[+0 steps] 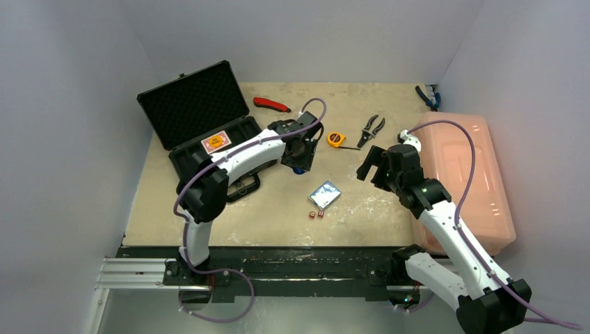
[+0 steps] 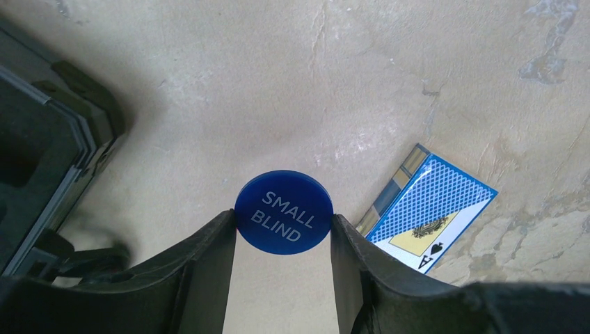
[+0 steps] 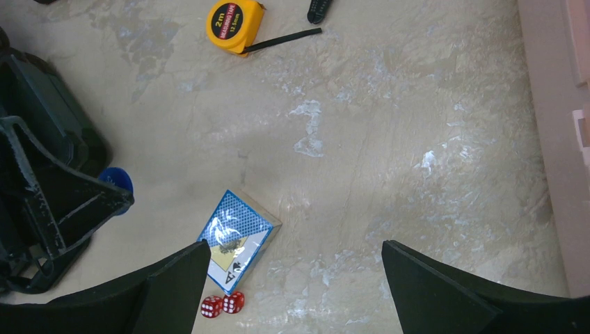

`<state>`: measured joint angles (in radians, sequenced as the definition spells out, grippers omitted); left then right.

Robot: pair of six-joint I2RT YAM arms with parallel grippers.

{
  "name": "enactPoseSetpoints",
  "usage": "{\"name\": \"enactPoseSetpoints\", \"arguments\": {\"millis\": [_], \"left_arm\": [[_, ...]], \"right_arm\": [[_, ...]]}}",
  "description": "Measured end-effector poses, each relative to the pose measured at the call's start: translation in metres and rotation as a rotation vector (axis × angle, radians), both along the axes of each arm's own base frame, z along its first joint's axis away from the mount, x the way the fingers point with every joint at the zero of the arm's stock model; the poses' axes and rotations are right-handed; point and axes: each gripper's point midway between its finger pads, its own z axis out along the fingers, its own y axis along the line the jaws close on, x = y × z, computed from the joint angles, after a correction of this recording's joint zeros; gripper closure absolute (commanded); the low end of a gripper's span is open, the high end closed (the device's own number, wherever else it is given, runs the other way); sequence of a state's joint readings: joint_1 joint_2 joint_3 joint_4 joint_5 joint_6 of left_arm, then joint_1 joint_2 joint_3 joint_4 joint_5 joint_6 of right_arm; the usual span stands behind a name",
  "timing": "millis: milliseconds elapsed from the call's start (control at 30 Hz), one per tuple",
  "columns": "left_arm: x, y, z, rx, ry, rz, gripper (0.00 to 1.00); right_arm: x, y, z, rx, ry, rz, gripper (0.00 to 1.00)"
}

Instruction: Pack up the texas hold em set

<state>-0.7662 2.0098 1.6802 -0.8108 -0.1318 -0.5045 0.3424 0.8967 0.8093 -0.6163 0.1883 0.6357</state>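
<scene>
Showing lettering unreadable overhead, the blue disc [image 2: 283, 212] sits between left jaws.

- Left gripper [image 2: 283, 226] pinches a blue disc [image 2: 283, 211] marked SMALL BLIND.
- Blue card deck [image 2: 428, 209] lies on the table [image 2: 278, 83], right.
- Black case [image 2: 42, 146] at left edge.

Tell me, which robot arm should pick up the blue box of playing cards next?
Right. The right gripper, open and empty, hangs near the blue box of playing cards; the left gripper is busy pinching a round blue plastic disc.
</scene>
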Motion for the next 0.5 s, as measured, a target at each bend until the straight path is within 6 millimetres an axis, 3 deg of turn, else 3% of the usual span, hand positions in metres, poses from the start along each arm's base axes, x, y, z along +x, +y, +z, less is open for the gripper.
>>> {"name": "enactPoseSetpoints", "arguments": {"millis": [500], "left_arm": [[-0.004, 0.039, 0.041, 0.038, -0.103, 0.063, 0.65]], "right_arm": [[0.000, 0.000, 0.000, 0.000, 0.000, 0.000, 0.01]]}}
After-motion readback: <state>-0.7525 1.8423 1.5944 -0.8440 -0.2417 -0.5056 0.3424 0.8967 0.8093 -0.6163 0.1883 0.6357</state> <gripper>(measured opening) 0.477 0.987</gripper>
